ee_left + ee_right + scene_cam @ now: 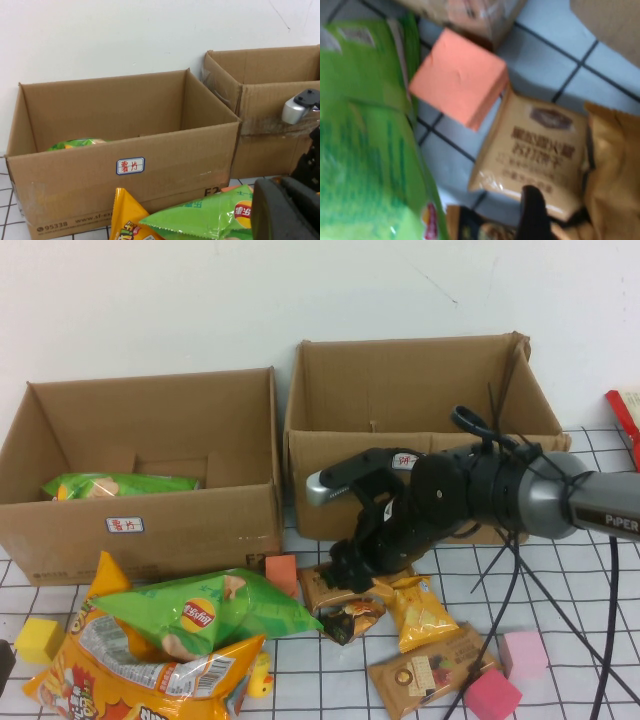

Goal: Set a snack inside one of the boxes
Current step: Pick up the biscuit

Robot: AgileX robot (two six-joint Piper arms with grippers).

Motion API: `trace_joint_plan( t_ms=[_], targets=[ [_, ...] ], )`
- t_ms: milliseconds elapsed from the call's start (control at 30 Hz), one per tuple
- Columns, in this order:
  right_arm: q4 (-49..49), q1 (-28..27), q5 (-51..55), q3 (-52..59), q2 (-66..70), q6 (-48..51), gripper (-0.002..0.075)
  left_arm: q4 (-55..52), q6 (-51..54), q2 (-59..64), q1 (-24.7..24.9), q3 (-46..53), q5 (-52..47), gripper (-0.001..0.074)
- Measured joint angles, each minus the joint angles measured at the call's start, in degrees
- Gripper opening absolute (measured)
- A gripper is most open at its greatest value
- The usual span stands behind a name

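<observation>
Several small snack packets lie in front of the right box (420, 455): a tan one (540, 145), a yellow-brown one (422, 612) and a dark one (350, 620). My right gripper (348, 568) is low over them, open, with one fingertip (535, 215) on the tan packet's edge beside the yellow-brown packet (615, 175). The left box (150, 520) has a green chip bag (120, 484) inside. My left gripper (287, 210) hangs shut and empty high above the table's front left, in front of a green chip bag (200, 217).
A green chip bag (210, 612) lies on an orange one (140, 675) at the front left. An orange block (282, 572) is beside the tan packet. Yellow (38, 640) and pink (492, 695) blocks and a brown packet (425, 675) lie around. Cables hang off the right arm.
</observation>
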State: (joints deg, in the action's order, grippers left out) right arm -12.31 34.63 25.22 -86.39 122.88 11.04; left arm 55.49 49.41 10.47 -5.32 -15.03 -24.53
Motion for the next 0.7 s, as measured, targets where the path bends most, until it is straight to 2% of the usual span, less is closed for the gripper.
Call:
trace_joint_plan(
  t_ms=[167,300,500,700],
  targets=[
    [6.06,0.0,1.83,0.0,-0.95,-3.36,0.0412,0.0,0.13,0.0,0.0,0.0,0.0,-0.0001],
    [7.02,0.0,1.83,0.0,-1.08,-4.84,0.041,0.0,0.22,0.0,0.0,0.0,0.0,-0.0001],
    [5.81,0.0,-0.74,0.0,-0.97,-5.38,0.0485,0.0,0.26,0.0,0.0,0.0,0.0,-0.0001],
    [5.4,0.0,-2.38,0.0,-0.51,-5.4,0.0501,0.0,0.26,0.0,0.0,0.0,0.0,-0.0001]
  ],
)
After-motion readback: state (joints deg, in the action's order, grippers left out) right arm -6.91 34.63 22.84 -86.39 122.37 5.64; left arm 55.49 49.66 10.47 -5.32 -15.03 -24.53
